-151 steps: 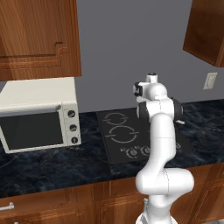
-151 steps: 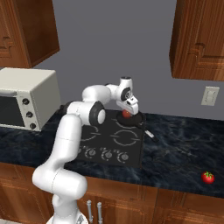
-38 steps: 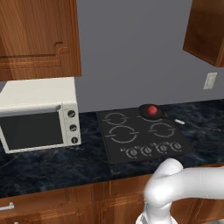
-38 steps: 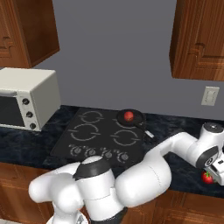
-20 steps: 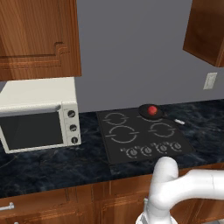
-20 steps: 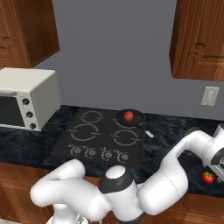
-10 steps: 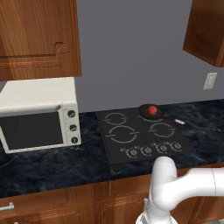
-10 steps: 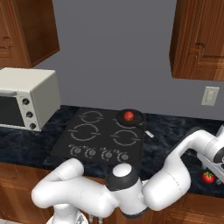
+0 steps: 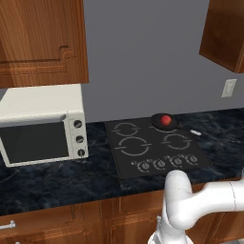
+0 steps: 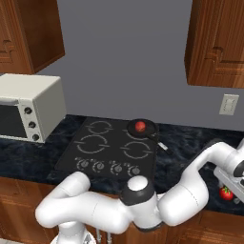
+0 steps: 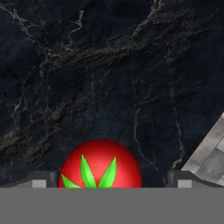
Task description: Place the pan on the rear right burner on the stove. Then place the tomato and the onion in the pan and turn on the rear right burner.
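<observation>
The pan (image 9: pixel 164 123) sits on the rear right burner (image 10: pixel 141 128) with a red round thing in it. My fingers (image 11: pixel 111 181) stand wide apart around the tomato (image 11: pixel 100 164) on the worktop (image 11: pixel 109 65), at six o'clock in the hand view. Lifting it, panning it and the knob remain.

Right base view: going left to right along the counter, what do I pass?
Microwave → stove → pan holding a red round item → tomato under the open gripper.

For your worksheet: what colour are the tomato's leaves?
Green, on the red tomato; clearest in the hand view.
</observation>
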